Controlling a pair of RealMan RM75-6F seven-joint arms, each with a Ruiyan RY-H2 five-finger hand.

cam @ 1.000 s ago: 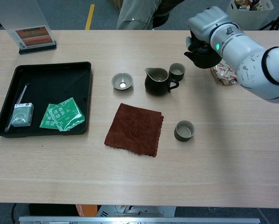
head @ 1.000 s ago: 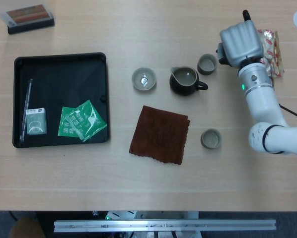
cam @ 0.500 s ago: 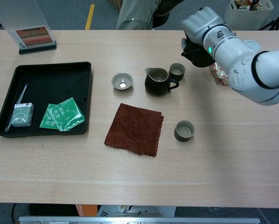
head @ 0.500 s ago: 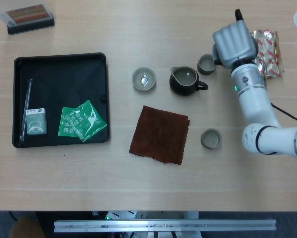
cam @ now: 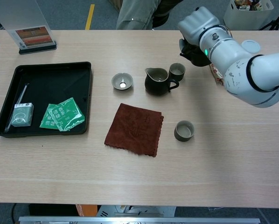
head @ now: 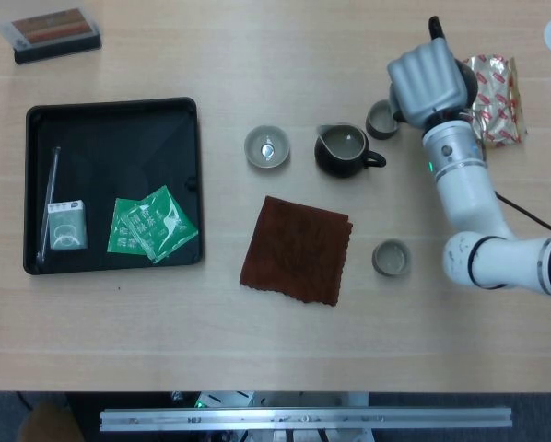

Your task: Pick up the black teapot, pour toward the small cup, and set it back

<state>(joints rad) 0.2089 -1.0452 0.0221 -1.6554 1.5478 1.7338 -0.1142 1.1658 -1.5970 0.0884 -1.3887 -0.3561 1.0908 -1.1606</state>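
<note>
Nearest the robot, a brown cloth [head: 298, 249] lies flat on the bench [head: 257, 350], with a small cup [head: 391, 258] just beside it at its three o'clock. At the cloth's nine o'clock a black tray [head: 110, 124] holds two green packets [head: 151, 226], a small pale box [head: 67, 226] and a thin rod [head: 47, 203] along its left wall; what the box's label says is too small to read.

Further out, the black teapot [head: 343, 152] stands upright on the bench at the cloth's twelve o'clock, its handle toward three o'clock and its spout toward ten; nothing touches it. A shallow bowl [head: 267, 147] sits near it at nine o'clock. A second cup [cam: 177, 71] stands just beside the teapot at about two o'clock, and in the head view the right hand [head: 429, 78] covers part of its rim.

That hand hovers above the second cup, showing its pale back, fingers curled under and closed on a dark object. A foil snack packet [head: 495, 87] lies partly behind it at three o'clock. The left hand appears in neither view.

Farthest, a card stand [head: 54, 32] sits at the bench's far left corner.
</note>
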